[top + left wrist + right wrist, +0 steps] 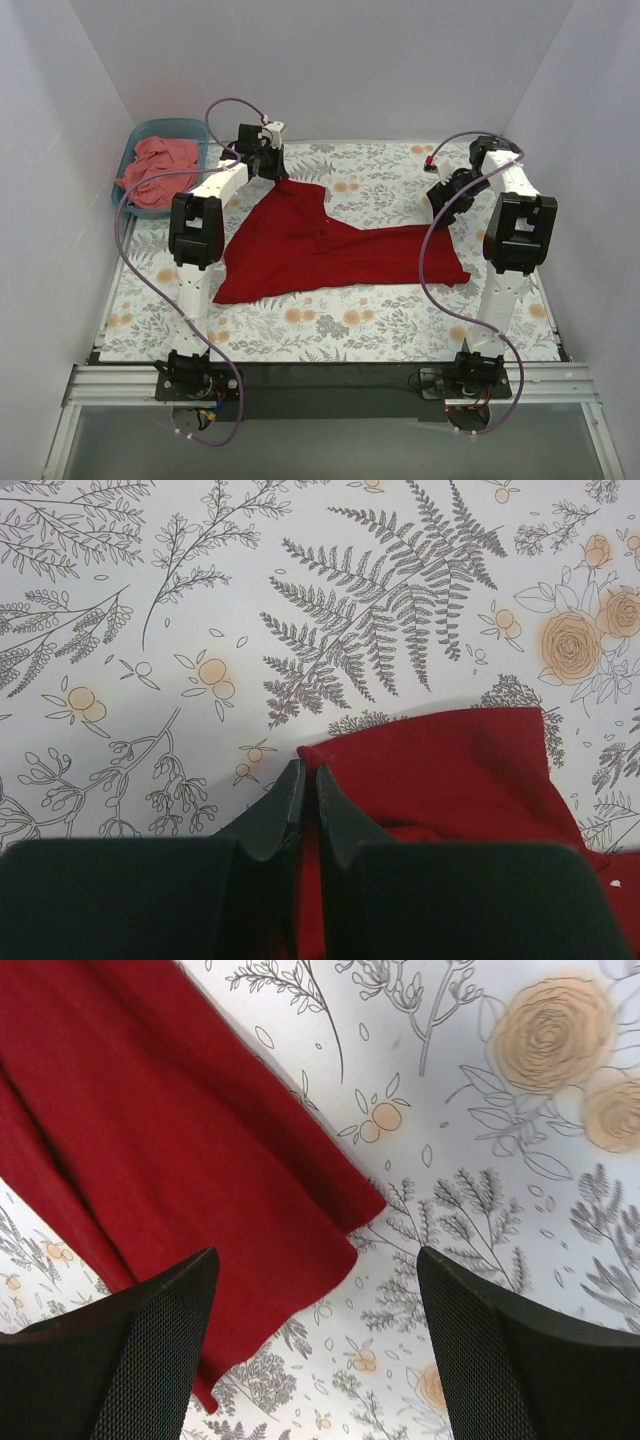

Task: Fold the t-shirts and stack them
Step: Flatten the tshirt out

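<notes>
Shirts, counted: two; one crimson t-shirt (pixel 330 250), one salmon-pink t-shirt (pixel 160 165)
Crimson t-shirt, place: spread loosely in the middle of the table (pixel 400 320), on its floral covering; wrinkled and not yet folded; its far-left corner reaches up to the left gripper (pixel 272 165), its right corner lies near the right gripper (pixel 443 205)
Salmon-pink t-shirt, place: bunched inside the teal tub (pixel 170 122) at the far-left corner; well apart from the crimson one; not stacked
Tubs, counted: one
Grippers, counted: two, one on each arm
Left gripper, state: fingers pressed together on the crimson t-shirt, pinching its edge
Right gripper, state: fingers spread wide; nothing between them is gripped
Top view only: both shirts at once, the tub, the whole outline of the crimson cloth, and both arms reaching to opposite ends of it; the salmon-pink shirt shows in no other view
Left wrist view only: the left gripper (pixel 304 780) seen close, its dark fingers (pixel 270 820) meeting at the tips with a strip of red running down between them; a corner of the crimson t-shirt (pixel 450 770) lying over a fern print
Right wrist view only: the right gripper (pixel 318 1260) above a hem corner of the crimson t-shirt (pixel 150 1130); the mesh-textured fingers (pixel 140 1360) stand either side of that corner; whether they touch the cloth cannot be told
</notes>
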`<state>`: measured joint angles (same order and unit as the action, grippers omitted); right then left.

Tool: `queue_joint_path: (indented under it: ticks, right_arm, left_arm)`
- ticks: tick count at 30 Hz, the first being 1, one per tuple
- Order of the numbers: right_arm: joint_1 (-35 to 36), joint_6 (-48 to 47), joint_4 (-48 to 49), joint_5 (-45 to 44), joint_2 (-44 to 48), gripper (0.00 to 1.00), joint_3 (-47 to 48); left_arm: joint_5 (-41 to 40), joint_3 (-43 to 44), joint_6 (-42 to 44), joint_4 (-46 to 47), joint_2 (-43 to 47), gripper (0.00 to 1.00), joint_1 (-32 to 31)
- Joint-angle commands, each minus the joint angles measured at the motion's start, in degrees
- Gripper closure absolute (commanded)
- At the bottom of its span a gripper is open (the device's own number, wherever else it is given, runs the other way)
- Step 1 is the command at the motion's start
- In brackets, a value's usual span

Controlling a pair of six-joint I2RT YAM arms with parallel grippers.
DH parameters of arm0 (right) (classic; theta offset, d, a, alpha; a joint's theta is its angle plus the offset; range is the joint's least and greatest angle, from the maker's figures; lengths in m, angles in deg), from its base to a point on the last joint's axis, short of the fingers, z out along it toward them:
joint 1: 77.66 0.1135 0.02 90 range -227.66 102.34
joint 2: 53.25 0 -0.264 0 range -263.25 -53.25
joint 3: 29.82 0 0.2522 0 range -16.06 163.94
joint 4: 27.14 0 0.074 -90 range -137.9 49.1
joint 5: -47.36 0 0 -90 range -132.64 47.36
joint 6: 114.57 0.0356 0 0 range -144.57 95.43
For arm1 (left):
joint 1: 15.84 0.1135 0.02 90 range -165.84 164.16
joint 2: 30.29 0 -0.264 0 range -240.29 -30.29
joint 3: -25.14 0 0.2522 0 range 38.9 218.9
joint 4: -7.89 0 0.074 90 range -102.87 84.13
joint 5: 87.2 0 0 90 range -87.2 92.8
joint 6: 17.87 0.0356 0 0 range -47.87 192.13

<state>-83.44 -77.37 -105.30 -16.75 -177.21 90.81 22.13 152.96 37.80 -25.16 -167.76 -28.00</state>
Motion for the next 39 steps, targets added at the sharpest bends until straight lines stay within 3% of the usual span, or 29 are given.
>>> queue_joint_path:
  ticks: [1, 6, 8, 9, 11, 12, 14, 17, 20, 21, 22, 25, 28, 29, 30, 31, 32, 33, 35, 38, 39]
  right_arm:
    - [0.7, -2.1, -1.8, 1.4, -1.2, 0.13, -0.9]
    - [1.0, -3.0, -1.7, 1.8, -2.0, 0.17, -4.0]
    - [1.0, -3.1, -1.8, 1.8, -2.3, 0.35, -4.7]
    - [1.0, -3.2, -1.9, 1.8, -2.2, 0.57, -4.8]
    - [1.0, -3.5, -2.2, 2.1, -0.7, 0.74, -4.7]
    - [1.1, -3.6, -3.2, 2.5, 0.2, 0.93, -4.4]
    - [1.3, -5.7, -5.6, 3.1, 3.2, 0.99, -2.9]
    - [2.2, -7.9, -11.2, 6.1, 10.6, 0.99, -3.2]
    - [5.7, -13.8, -11.1, 4.2, 25.5, 0.99, -17.2]
    - [8.8, -17.0, -11.1, 3.0, 29.3, 0.99, -26.7]
    - [13.1, -18.0, -11.0, 0.6, 36.4, 0.99, -31.2]
    - [22.6, -19.2, -10.9, -2.2, 46.4, 0.99, -45.3]
    - [31.5, -16.5, -11.0, -2.9, 50.9, 0.99, -53.2]
    - [33.5, -15.6, -10.9, -3.2, 51.4, 0.93, -54.1]
    - [35.6, -14.7, -10.6, -4.0, 51.9, 0.63, -54.6]
    - [35.8, -13.5, -10.2, -4.4, 52.1, 0.39, -53.6]
    - [35.7, -13.1, -10.1, -5.1, 51.7, 0.07, -52.6]
    - [35.1, -12.7, -9.7, -5.3, 51.4, 0.02, -51.2]
    - [30.3, -12.2, -9.7, -2.9, 49.7, 0.02, -46.0]
    - [17.6, -12.3, -11.0, 3.0, 43.3, 0.09, -38.4]
    - [14.2, -11.7, -11.1, 4.0, 41.2, 0.15, -37.1]
  left_arm:
    - [0.8, 1.1, 0.5, -0.2, 1.7, 1.00, 0.1]
    - [0.7, 1.6, 0.1, -0.5, 1.1, 1.00, 0.1]
    - [0.5, 1.9, 0.0, -0.7, 0.6, 1.00, 0.1]
    - [0.4, 2.1, 0.0, -0.7, 0.5, 1.00, 0.1]
    - [0.0, 2.6, 0.0, -1.0, 0.3, 1.00, 0.1]
    - [-0.2, 2.7, 0.0, -1.2, 0.3, 1.00, 0.1]
    - [-0.5, 2.9, 0.2, -1.2, 0.4, 1.00, 0.2]
    - [-1.0, 2.8, 0.6, -1.5, 1.1, 1.00, 0.2]
    - [-1.1, 2.0, 0.8, -1.4, 2.1, 1.00, 0.5]
    - [-1.1, 1.8, 0.7, -1.5, 2.5, 1.00, 0.6]
    - [-0.7, 1.7, 0.8, -1.5, 2.8, 1.00, 0.6]
    - [-0.6, 0.6, 1.0, -1.5, 3.3, 1.00, 0.6]
    - [-0.7, -0.1, 1.2, -1.5, 3.7, 1.00, 0.6]
    - [-0.9, -0.3, 1.3, -1.5, 3.9, 1.00, 0.6]
    - [-1.0, -0.5, 1.4, -1.5, 3.9, 1.00, 0.6]
    - [-0.9, -0.7, 1.5, -1.5, 4.0, 1.00, 0.6]
    - [-1.0, -0.8, 1.5, -1.6, 4.0, 1.00, 0.6]
    - [-0.8, -0.9, 1.5, -1.6, 4.0, 1.00, 0.6]
    - [-0.4, -0.9, 1.3, -1.7, 3.7, 1.00, 0.6]
    - [-0.1, -0.2, 0.8, -1.7, 3.1, 1.00, 0.6]
    - [-0.1, -0.1, 0.7, -1.8, 3.0, 1.00, 0.6]
